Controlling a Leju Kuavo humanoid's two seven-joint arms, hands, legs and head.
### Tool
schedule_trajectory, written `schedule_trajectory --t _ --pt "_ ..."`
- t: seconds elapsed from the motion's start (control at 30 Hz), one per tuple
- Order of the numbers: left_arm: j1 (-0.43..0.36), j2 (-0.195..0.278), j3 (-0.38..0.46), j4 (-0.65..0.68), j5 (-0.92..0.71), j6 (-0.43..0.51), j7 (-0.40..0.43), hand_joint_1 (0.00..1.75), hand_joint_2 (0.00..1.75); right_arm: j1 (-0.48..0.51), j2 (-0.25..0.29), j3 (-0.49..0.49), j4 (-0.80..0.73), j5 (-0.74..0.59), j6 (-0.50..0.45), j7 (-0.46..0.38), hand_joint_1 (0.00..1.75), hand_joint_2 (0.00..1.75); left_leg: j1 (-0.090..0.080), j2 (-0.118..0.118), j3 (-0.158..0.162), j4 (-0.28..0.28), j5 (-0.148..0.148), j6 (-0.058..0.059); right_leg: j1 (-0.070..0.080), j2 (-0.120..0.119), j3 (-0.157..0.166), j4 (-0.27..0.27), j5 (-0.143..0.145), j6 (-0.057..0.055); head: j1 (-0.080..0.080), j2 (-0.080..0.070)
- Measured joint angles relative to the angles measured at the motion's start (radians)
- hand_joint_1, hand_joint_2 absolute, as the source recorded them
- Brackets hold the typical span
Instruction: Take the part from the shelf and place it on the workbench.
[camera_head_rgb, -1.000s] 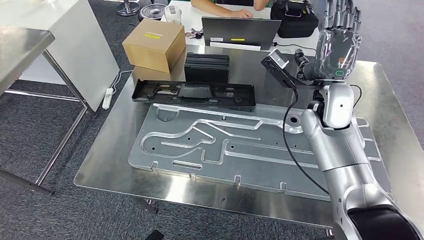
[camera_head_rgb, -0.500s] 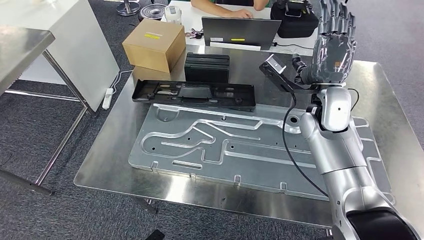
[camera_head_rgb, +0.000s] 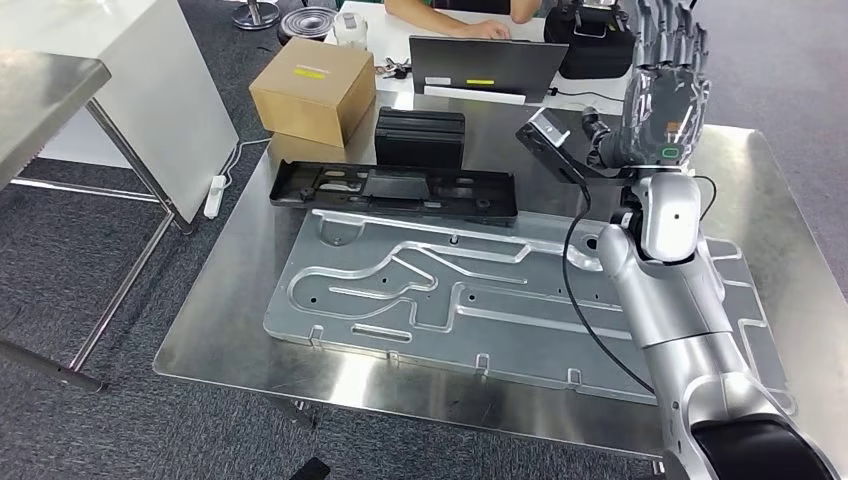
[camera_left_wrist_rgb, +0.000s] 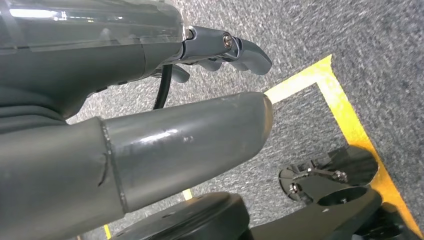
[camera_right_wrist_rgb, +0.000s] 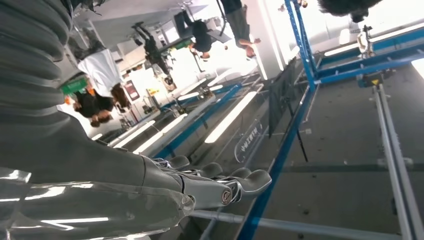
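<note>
The long black plastic part with cut-outs and ribs (camera_head_rgb: 394, 191) lies flat on the steel-topped workbench (camera_head_rgb: 250, 300), along the far edge of the large pressed aluminium panel with winding grooves (camera_head_rgb: 480, 295) and just in front of a black rectangular block (camera_head_rgb: 420, 135); a brown cardboard box (camera_head_rgb: 312, 88) stands at its far left end, near but apart. Judged from how things lie, the placing looks done and the step in hand is drawing the arm clear. The right hand (camera_head_rgb: 667, 85) is raised upright above the table's far right side, palm outward, holding nothing, its fingers (camera_head_rgb: 668, 28) straight and a little apart. To finish well, the arm should come back and down on its own side, keeping the wrist camera bracket and its dangling black cable (camera_head_rgb: 585, 300) off the panel's rim and away from the part, so nothing is nudged. The left hand (camera_left_wrist_rgb: 150, 90) hangs over grey carpet with a yellow floor line; its thumb lies straight, but whether the other fingers are curled I cannot tell. A person's forearms (camera_head_rgb: 445, 15) rest at the desk beyond a grey laptop (camera_head_rgb: 488, 65).
</note>
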Motion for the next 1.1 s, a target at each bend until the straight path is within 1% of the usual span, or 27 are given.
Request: schedule_trajectory --t 0.03,0.07,0.1,0.13,0.23,0.27,0.3,0.37,0.4,0.43,0.47,0.53,0.57,0.6,0.63,0.67,0.7,0.77,0.8,0.83,0.9,0.93,0.97,1.0,1.03,1.07,1.1 --pt "-0.001 0.000 0.000 0.000 0.000 0.000 0.000 0.00 0.00 0.002 0.000 0.000 0.001 0.000 0.001 0.000 0.00 1.75 0.000 0.000 -0.001 0.001 0.000 0.001 0.000 0.000 -0.030 0.066 -0.031 0.001 0.000 0.000" --pt "-0.001 -0.001 0.000 0.000 0.000 -0.001 0.000 0.00 0.00 0.005 -0.001 0.000 0.001 0.000 0.003 0.000 0.00 1.75 0.000 0.001 -0.003 0.002 0.000 0.001 -0.001 0.000 -0.054 0.118 -0.048 0.002 0.000 0.000" --pt "-0.001 -0.001 0.000 0.000 0.000 -0.002 0.000 0.00 0.00 0.008 -0.001 0.000 0.002 0.000 0.005 0.000 0.00 1.75 0.000 0.000 -0.004 0.004 0.000 0.001 -0.002 -0.001 -0.066 0.146 -0.048 0.003 0.000 0.000" --pt "-0.001 -0.001 0.000 0.000 0.000 -0.003 -0.001 0.00 0.00 0.008 -0.002 0.000 0.004 0.001 0.007 0.000 0.00 1.75 0.001 0.000 -0.006 0.007 -0.001 0.000 -0.003 -0.002 -0.058 0.129 -0.025 0.003 0.000 0.000" --pt "-0.002 -0.002 0.000 0.000 -0.001 -0.007 -0.003 0.00 0.00 0.000 -0.001 0.000 0.005 0.004 0.013 0.000 0.00 1.75 0.000 0.000 -0.016 0.022 -0.005 -0.010 -0.004 -0.005 0.028 -0.047 0.065 -0.001 0.000 0.000" --pt "-0.002 -0.002 0.000 0.000 -0.001 -0.007 -0.003 0.00 0.00 -0.003 -0.001 0.000 0.005 0.006 0.015 -0.001 0.00 1.75 -0.001 -0.001 -0.020 0.027 -0.005 -0.015 -0.001 -0.005 0.044 -0.084 0.076 -0.004 -0.001 0.000" --pt "-0.003 -0.002 0.000 0.000 -0.001 -0.007 -0.004 0.00 0.00 -0.005 -0.001 0.000 0.006 0.008 0.015 -0.001 0.00 1.75 -0.002 -0.001 -0.024 0.030 -0.003 -0.021 0.001 -0.005 0.048 -0.098 0.077 -0.008 -0.001 0.000" --pt "-0.002 -0.002 0.001 0.000 -0.001 -0.007 -0.004 0.00 0.00 -0.006 -0.001 0.000 0.008 0.011 0.016 -0.001 0.00 1.75 -0.002 -0.002 -0.029 0.031 0.003 -0.034 0.002 -0.005 0.042 -0.102 0.086 -0.021 -0.002 0.000" --pt "-0.002 -0.002 0.001 0.000 -0.001 -0.007 -0.004 0.00 0.00 -0.007 0.000 0.000 0.009 0.012 0.016 -0.001 0.00 1.75 -0.001 -0.003 -0.034 0.036 -0.003 -0.040 0.001 -0.006 0.038 -0.104 0.092 -0.029 -0.002 0.000" --pt "-0.001 -0.002 0.001 0.000 -0.001 -0.007 -0.004 0.00 0.00 -0.009 0.000 0.000 0.010 0.012 0.016 -0.001 0.00 1.75 0.001 -0.004 -0.042 0.054 -0.024 -0.046 -0.001 -0.007 0.032 -0.108 0.099 -0.038 -0.003 0.000" --pt "-0.001 -0.002 0.001 0.000 -0.001 -0.007 -0.004 0.00 0.00 -0.010 0.001 0.000 0.011 0.013 0.016 -0.001 0.00 1.75 0.003 -0.004 -0.056 0.090 -0.058 -0.052 -0.002 -0.008 0.026 -0.110 0.107 -0.046 -0.004 0.000" --pt "-0.002 -0.002 0.001 0.000 -0.001 -0.007 -0.005 0.00 0.00 -0.012 0.002 0.000 0.012 0.013 0.018 -0.001 0.00 1.75 0.007 -0.004 -0.091 0.209 -0.145 -0.061 -0.001 -0.008 0.009 -0.111 0.120 -0.053 -0.006 0.000" --pt "-0.002 -0.002 0.001 0.000 -0.001 -0.007 -0.005 0.00 0.00 -0.012 0.003 0.000 0.013 0.013 0.020 -0.001 0.00 1.75 0.008 -0.004 -0.105 0.267 -0.174 -0.065 0.000 -0.008 0.000 -0.110 0.127 -0.053 -0.006 0.000" --pt "-0.002 -0.002 0.001 0.000 -0.001 -0.007 -0.006 0.00 0.00 -0.011 0.003 0.000 0.015 0.013 0.022 -0.001 0.00 1.75 0.009 -0.004 -0.108 0.302 -0.186 -0.067 0.000 -0.008 -0.009 -0.110 0.134 -0.052 -0.006 0.000" --pt "-0.002 -0.002 0.001 0.000 0.000 -0.007 -0.008 0.00 0.00 -0.010 0.003 0.000 0.017 0.013 0.024 -0.001 0.00 1.75 0.009 -0.004 -0.094 0.304 -0.177 -0.067 0.001 -0.008 -0.019 -0.109 0.142 -0.051 -0.006 0.000" --pt "-0.002 -0.002 0.001 0.000 0.000 -0.007 -0.008 0.00 0.00 -0.010 0.003 0.000 0.019 0.013 0.026 -0.001 0.00 1.75 0.009 -0.004 -0.062 0.269 -0.154 -0.065 0.001 -0.008 -0.028 -0.108 0.149 -0.049 -0.006 0.000" --pt "-0.003 -0.002 0.001 0.000 0.000 -0.007 -0.009 0.00 0.00 -0.010 0.003 0.000 0.019 0.013 0.027 -0.001 0.00 1.75 0.009 -0.004 -0.015 0.205 -0.127 -0.062 0.001 -0.008 -0.035 -0.108 0.155 -0.046 -0.006 0.000" --pt "-0.005 -0.002 0.002 0.000 0.000 -0.007 -0.010 0.00 0.00 -0.012 0.003 0.000 0.019 0.013 0.028 -0.001 0.00 1.75 0.005 -0.005 0.076 0.069 -0.106 -0.053 0.003 -0.007 -0.046 -0.107 0.169 -0.037 -0.006 0.000" --pt "-0.005 -0.002 0.003 0.000 0.000 -0.007 -0.011 0.00 0.00 -0.013 0.003 0.000 0.019 0.013 0.028 -0.001 0.00 1.75 0.002 -0.007 0.099 0.028 -0.106 -0.048 0.003 -0.007 -0.048 -0.109 0.176 -0.031 -0.006 0.000" --pt "-0.006 -0.002 0.004 0.000 0.001 -0.007 -0.011 0.00 0.00 -0.013 0.003 0.000 0.020 0.013 0.028 -0.001 0.00 1.75 -0.001 -0.007 0.105 0.011 -0.109 -0.045 0.003 -0.007 -0.049 -0.111 0.184 -0.025 -0.006 0.000" --pt "-0.005 -0.002 0.007 0.000 0.001 -0.007 -0.012 0.00 0.00 -0.013 0.003 0.001 0.020 0.013 0.030 -0.001 0.00 1.75 0.000 -0.006 0.094 0.004 -0.093 -0.033 0.002 -0.007 -0.052 -0.116 0.194 -0.013 -0.006 0.000" --pt "-0.005 -0.002 0.009 0.000 0.001 -0.007 -0.012 0.00 0.00 -0.013 0.002 0.001 0.021 0.013 0.030 -0.001 0.00 1.75 0.001 -0.003 0.088 0.001 -0.082 -0.025 0.002 -0.006 -0.058 -0.106 0.180 -0.008 -0.006 0.000" --pt "-0.005 -0.002 0.010 0.000 0.002 -0.007 -0.013 0.00 0.00 -0.014 0.001 0.001 0.021 0.012 0.031 -0.001 0.00 1.75 0.003 -0.001 0.079 -0.003 -0.070 -0.016 0.002 -0.006 -0.069 -0.079 0.147 -0.004 -0.005 0.000" --pt "-0.006 -0.002 0.010 0.000 0.002 -0.007 -0.013 0.00 0.00 -0.014 0.000 0.001 0.022 0.012 0.031 -0.001 0.00 1.75 0.004 0.002 0.071 -0.004 -0.059 -0.009 0.001 -0.006 -0.083 -0.035 0.102 -0.002 -0.004 0.000" --pt "-0.006 -0.002 0.011 0.000 0.002 -0.007 -0.013 0.00 0.00 -0.014 0.000 0.001 0.023 0.012 0.031 -0.001 0.00 1.75 0.003 0.002 0.057 -0.004 -0.049 -0.004 0.001 -0.007 -0.102 0.029 0.052 -0.001 -0.003 0.000" --pt "-0.006 -0.002 0.011 0.000 0.002 -0.007 -0.014 0.00 0.00 -0.013 0.000 0.001 0.024 0.012 0.032 -0.001 0.00 1.75 0.001 0.003 0.043 -0.001 -0.039 -0.002 0.001 -0.007 -0.118 0.097 0.013 0.000 -0.003 0.000" --pt "-0.005 -0.003 0.011 0.000 0.002 -0.007 -0.014 0.00 0.00 -0.011 0.000 0.001 0.025 0.012 0.033 -0.001 0.00 1.75 0.000 0.003 0.029 0.001 -0.031 -0.001 0.001 -0.007 -0.127 0.150 -0.006 0.001 -0.003 0.000"
